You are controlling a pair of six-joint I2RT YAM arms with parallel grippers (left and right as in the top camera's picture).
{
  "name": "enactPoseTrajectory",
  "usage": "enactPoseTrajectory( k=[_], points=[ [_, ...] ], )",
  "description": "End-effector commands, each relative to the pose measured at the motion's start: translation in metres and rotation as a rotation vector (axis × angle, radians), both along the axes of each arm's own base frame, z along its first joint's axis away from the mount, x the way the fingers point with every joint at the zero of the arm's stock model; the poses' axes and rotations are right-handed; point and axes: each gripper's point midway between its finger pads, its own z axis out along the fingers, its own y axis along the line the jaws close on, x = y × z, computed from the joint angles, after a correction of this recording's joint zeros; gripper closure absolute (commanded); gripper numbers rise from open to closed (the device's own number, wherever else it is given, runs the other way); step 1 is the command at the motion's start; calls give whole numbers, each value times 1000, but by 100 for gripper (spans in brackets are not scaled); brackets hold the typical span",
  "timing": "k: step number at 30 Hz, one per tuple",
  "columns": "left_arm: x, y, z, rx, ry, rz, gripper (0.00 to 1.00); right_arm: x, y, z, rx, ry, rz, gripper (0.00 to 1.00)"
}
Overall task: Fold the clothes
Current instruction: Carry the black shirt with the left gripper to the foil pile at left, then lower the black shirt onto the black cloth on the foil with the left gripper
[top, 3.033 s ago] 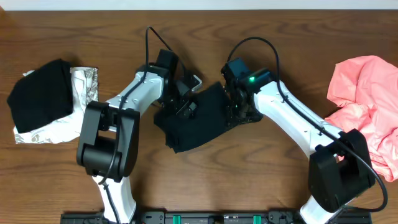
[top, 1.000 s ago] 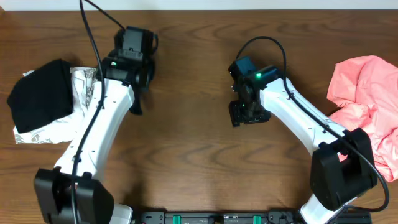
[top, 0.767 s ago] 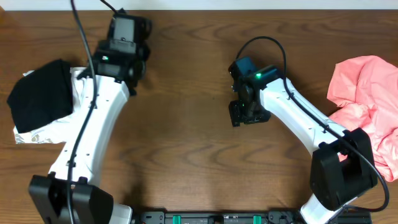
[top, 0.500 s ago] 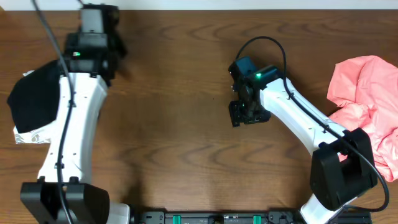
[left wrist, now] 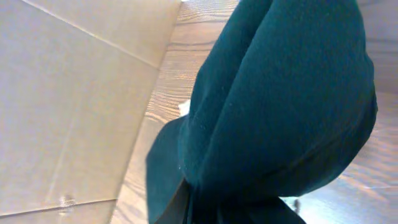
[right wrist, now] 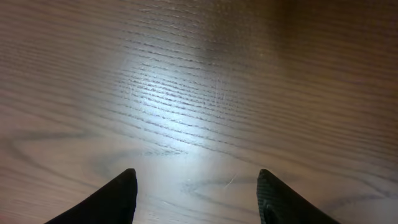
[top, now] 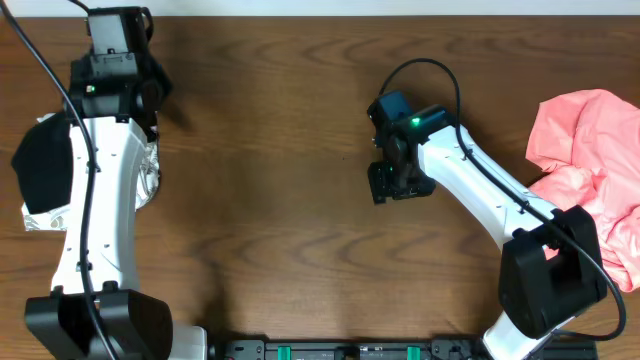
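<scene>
Your bench (top: 300,220) is dark brown with a wood grain. The T-shirt (left wrist: 280,106) filling the left wrist view reads black with a teal cast. At the left edge you have a black folded garment (top: 38,170) and a white-grey patterned one (top: 149,176). At the right edge is a salmon-pink garment (top: 590,160). The left arm (top: 100,210) and right arm (top: 480,190) are white with black joints. The right arm carries a green light (top: 413,123) and a teal housing (top: 388,105). The right fingers (right wrist: 106,202) are black.

Looks like a robotics lab: 2 white arms (top: 95,200) (top: 480,190) on a wooden table (top: 280,200).
</scene>
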Motion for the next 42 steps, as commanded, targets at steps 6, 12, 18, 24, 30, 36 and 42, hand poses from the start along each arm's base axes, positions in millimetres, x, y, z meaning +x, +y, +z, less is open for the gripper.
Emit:
enactPoseTrajectory(
  k=[6,12,18,24,30,36,42],
  points=[
    [-6,13,9,-231,-156,93,94,1,-4,1,-8,0,8,40],
    [-13,36,-1,-424,-218,159,94,1,-4,1,-8,-1,7,40],
    [-30,70,-10,-530,-261,275,94,0,-4,1,-9,3,8,40],
    [-52,98,-25,-563,-251,409,94,-1,-4,1,-11,6,8,40],
    [-62,110,-45,-574,-211,460,94,-2,-5,1,-13,10,8,40],
    [-69,122,-69,-591,-164,509,94,-4,-6,1,-18,20,8,40],
    [-76,136,-77,-587,-162,551,94,-4,-6,1,-18,20,8,40]
  ],
)
